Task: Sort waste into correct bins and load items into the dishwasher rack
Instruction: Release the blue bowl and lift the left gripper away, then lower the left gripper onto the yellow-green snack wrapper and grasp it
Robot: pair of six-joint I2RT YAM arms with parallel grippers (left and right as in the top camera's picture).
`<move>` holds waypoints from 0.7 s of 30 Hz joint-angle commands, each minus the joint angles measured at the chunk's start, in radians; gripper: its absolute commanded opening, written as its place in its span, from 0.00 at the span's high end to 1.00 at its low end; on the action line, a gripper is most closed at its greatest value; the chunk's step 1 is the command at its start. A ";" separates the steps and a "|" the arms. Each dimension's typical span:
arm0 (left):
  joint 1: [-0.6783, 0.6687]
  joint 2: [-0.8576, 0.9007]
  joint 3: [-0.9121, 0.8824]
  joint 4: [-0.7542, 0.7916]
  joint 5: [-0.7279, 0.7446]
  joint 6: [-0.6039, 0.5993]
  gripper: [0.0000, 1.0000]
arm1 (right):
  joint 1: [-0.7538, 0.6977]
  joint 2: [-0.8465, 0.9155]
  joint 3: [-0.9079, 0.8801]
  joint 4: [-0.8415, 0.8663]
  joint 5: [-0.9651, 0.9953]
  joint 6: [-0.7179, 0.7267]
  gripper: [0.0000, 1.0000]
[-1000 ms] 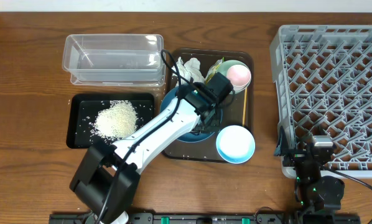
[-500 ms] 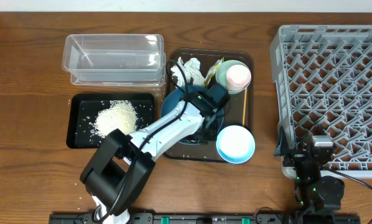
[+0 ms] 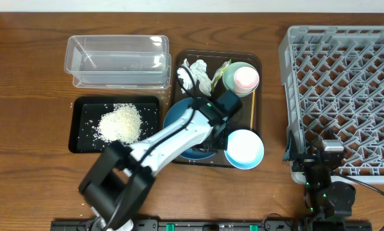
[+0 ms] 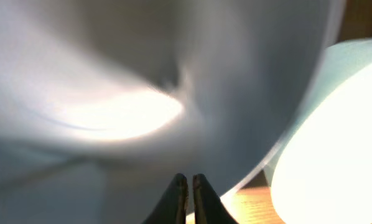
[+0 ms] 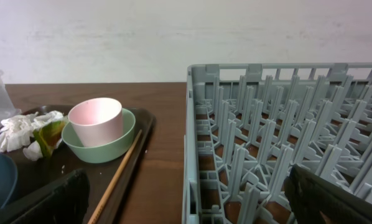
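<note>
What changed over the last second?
Left arm folded lower toward the table front. Left gripper edged over the plate toward the light-blue bowl, jaws shut, no visible grip. Rice, tissue, cup, chopstick, rack and right gripper stayed put.

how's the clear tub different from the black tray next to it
The clear tub is see-through with tall walls. The black tray is opaque and shallow. The black tray holds a heap of white rice with stray grains around it, while nothing shows inside the clear tub. The clear tub lies farther from the robot, the black tray nearer. Both are rectangular, with a similar footprint, and lie left of the brown serving tray.
</note>
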 commanded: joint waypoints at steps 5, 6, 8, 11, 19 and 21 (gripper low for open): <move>0.066 -0.176 0.045 0.029 -0.220 0.002 0.62 | -0.005 -0.004 -0.001 -0.004 0.000 -0.012 0.01; 0.077 -0.192 0.046 0.047 -0.230 0.007 0.56 | -0.005 -0.004 -0.001 -0.004 0.000 -0.012 0.01; 0.109 -0.215 0.046 0.110 -0.229 0.056 0.53 | -0.005 -0.004 -0.001 -0.004 0.000 -0.012 0.01; 0.150 -0.219 0.047 0.201 -0.197 0.126 0.44 | -0.005 -0.004 -0.001 -0.004 0.000 -0.012 0.01; 0.254 -0.146 0.187 0.185 0.014 0.403 0.26 | -0.005 -0.004 -0.001 -0.004 0.000 -0.012 0.01; 0.265 -0.100 0.257 0.113 0.014 0.480 0.20 | -0.005 -0.004 -0.001 -0.004 0.000 -0.012 0.01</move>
